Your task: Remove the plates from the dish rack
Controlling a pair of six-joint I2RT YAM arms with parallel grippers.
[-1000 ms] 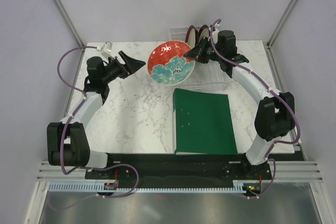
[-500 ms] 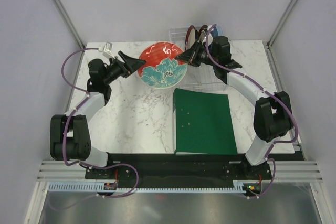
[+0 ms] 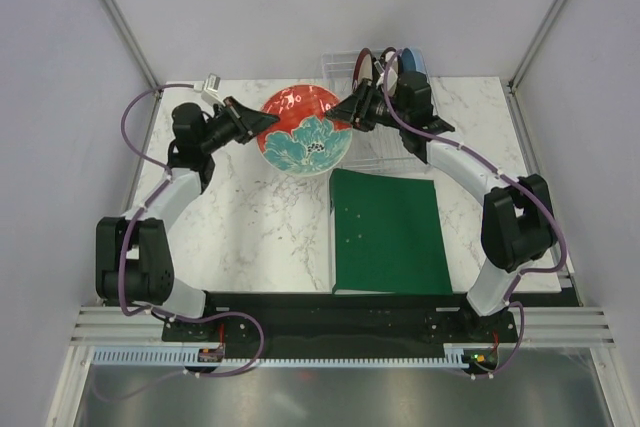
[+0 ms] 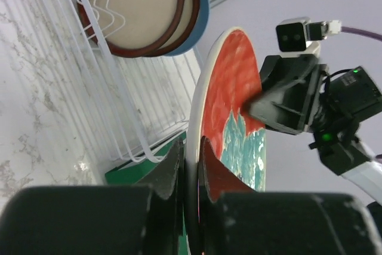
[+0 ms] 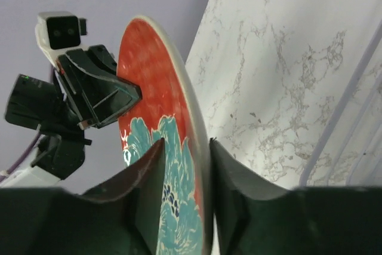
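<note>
One red plate [image 3: 305, 139], patterned face up

Both arms reach inward over the far side, wrists turned toward each other. The left gripper [image 3: 268, 122] pinches the rim of one plate [image 3: 305, 135] and the right gripper is opening around the opposite rim, fingers straddling its edge.

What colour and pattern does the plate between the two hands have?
The plate is red with teal flowers, clearest in the top external view.

Green folder [image 3: 388, 232] — closed, apparently — marble table [image 3: 250, 217]
</note>
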